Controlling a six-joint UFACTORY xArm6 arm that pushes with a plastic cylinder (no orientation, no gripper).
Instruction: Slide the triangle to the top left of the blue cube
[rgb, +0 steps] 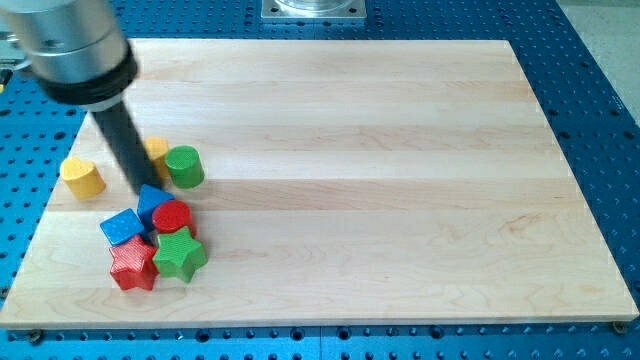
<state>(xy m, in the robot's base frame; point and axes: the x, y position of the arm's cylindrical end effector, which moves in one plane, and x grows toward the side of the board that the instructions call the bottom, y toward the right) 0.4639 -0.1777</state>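
The blue triangle (153, 203) lies near the board's left side, at the upper right of the blue cube (122, 226) and touching it. My tip (144, 189) stands at the triangle's top edge, apparently touching it. The dark rod slants up from there to the view's top left. A red cylinder (172, 217) presses against the triangle's lower right side.
A red star (133, 264) and a green star (180, 254) sit just below the cube and the red cylinder. A green cylinder (185, 166) and a yellow block (157, 151), partly hidden by the rod, lie above. A yellow heart-like block (82, 177) lies near the wooden board's left edge (40, 215).
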